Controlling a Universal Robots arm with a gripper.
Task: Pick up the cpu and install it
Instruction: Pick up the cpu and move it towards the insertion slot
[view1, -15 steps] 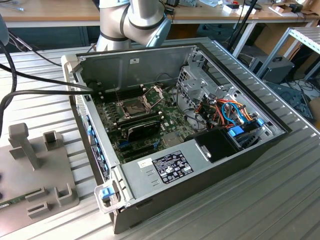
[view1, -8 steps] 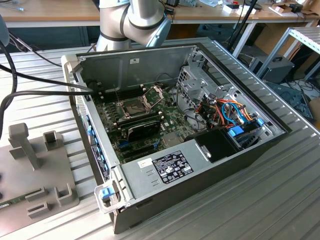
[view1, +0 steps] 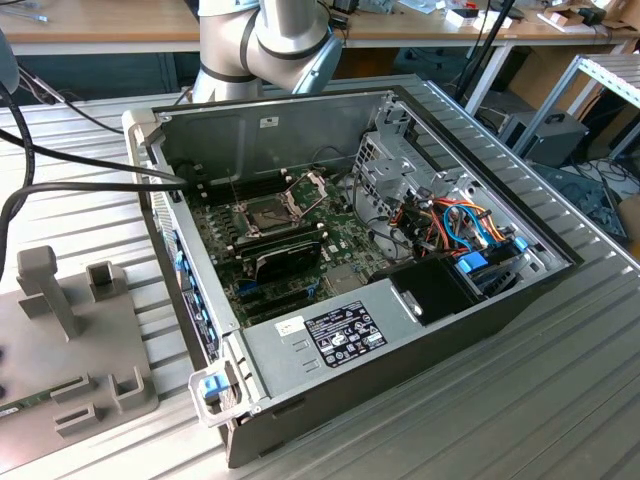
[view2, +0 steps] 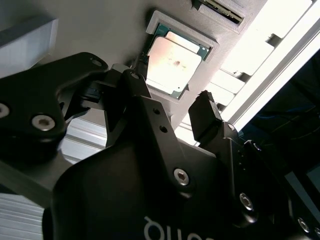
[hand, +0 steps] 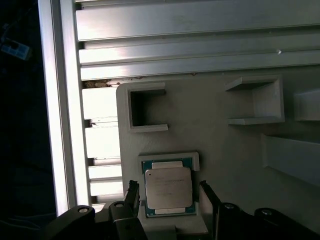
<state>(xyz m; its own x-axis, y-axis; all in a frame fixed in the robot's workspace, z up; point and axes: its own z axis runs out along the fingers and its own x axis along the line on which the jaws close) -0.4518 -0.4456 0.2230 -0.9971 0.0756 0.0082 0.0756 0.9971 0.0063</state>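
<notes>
The cpu (hand: 168, 187), a small square chip with a silver-grey top on a green edge, lies flat in a shallow recess of a pale grey holder block (hand: 225, 145). In the second wrist view the cpu (view2: 172, 62) appears beyond the black fingers. My gripper (hand: 168, 190) is open, with one fingertip on each side of the chip and a gap between each and the chip's edge. In the second wrist view my gripper (view2: 172, 80) hovers close over the chip, holding nothing. In the exterior view the green motherboard (view1: 225, 250) lies in the open computer case, its socket frame (view1: 265, 213) with the hinged plate raised.
The open case (view1: 450, 330) holds a black card (view1: 290, 258), a drive cage and cable bundles (view1: 450, 225). A grey holder block (view1: 70, 350) with upright posts sits at the exterior view's left. Black cables (view1: 60, 170) cross the ribbed aluminium table (hand: 200, 40).
</notes>
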